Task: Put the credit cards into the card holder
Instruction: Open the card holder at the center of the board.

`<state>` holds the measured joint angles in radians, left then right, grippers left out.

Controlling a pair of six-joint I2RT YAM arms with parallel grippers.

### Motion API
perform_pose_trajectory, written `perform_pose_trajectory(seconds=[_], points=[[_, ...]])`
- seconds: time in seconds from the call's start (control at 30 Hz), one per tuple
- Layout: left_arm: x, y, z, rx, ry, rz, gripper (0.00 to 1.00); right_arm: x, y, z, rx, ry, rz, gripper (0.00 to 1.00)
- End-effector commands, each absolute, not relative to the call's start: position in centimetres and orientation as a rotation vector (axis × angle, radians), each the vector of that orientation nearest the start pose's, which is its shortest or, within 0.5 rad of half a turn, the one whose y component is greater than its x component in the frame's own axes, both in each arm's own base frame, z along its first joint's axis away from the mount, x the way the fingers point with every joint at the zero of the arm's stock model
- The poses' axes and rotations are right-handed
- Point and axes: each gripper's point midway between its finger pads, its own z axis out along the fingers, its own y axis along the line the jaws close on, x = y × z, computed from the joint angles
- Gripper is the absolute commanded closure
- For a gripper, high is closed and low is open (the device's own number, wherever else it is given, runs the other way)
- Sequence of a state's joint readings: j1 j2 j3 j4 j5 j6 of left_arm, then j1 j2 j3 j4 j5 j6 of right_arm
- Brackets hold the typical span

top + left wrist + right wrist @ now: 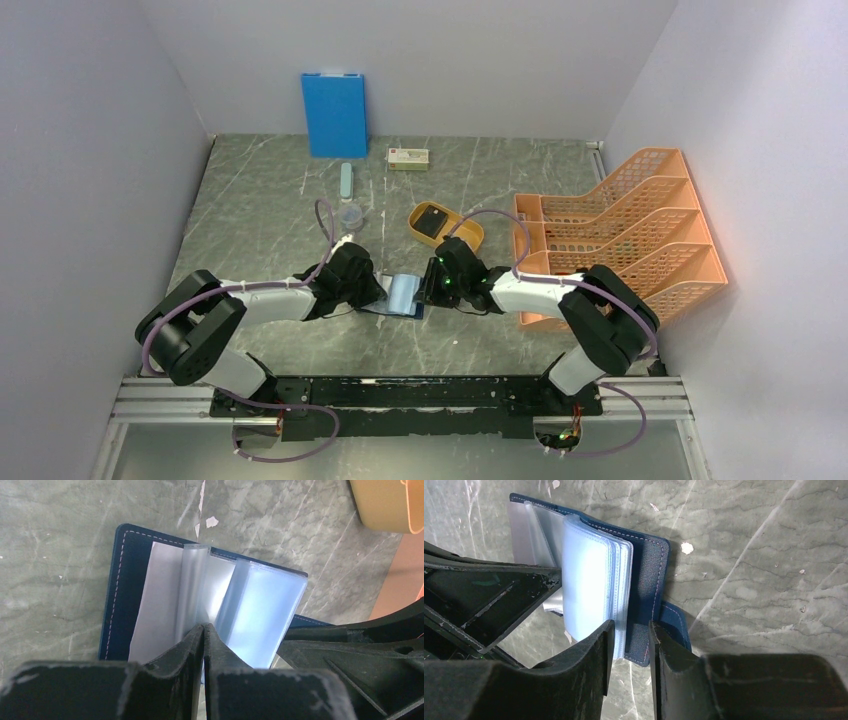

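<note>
Both my arms reach low over mid-bench, meeting at the open holder (404, 296). Left end effector (204, 626) pinches a clear sleeve (194, 585); right end effector (631, 637) is part open at the holder's edge.

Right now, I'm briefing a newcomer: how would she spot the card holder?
On the table, find where the left arm and right arm meet. The card holder lies open there; unlike the big blue board at the back wall, it is small, navy, with clear sleeves.

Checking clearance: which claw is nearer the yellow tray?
Right. The right claw is just in front of the yellow tray; the left claw is farther left, across the card holder.
</note>
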<state>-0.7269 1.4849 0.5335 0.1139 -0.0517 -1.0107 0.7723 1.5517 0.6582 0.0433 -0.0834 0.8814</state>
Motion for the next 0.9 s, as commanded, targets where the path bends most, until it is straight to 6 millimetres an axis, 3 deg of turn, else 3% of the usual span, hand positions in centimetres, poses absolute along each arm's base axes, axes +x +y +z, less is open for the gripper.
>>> perform_pose_trajectory(seconds=[0.0,0.13,0.3,0.53,0.87], points=[[18.6,-20.3,-4.5,-0.377,2.748,-0.453,0.88,22.6,28.1,1.4,0.102,2.604,0.772,0.64],[18.6,-20.5,-4.5,-0.372,2.751,-0.46,0.89,22.6,28.6,1.7,0.095,2.599,0.792,0.62],[18.8,-20.4,-4.3,-0.371,2.744,-0.444,0.89,22.9,27.1,2.8,0.157,2.55,0.732,0.63],[18.8,-20.4,-4.4,-0.376,2.746,-0.442,0.89,23.3,27.2,4.1,0.161,2.515,0.76,0.66],[18.7,-20.4,-4.5,-0.375,2.748,-0.446,0.89,23.6,28.4,3.3,0.127,2.542,0.777,0.73]])
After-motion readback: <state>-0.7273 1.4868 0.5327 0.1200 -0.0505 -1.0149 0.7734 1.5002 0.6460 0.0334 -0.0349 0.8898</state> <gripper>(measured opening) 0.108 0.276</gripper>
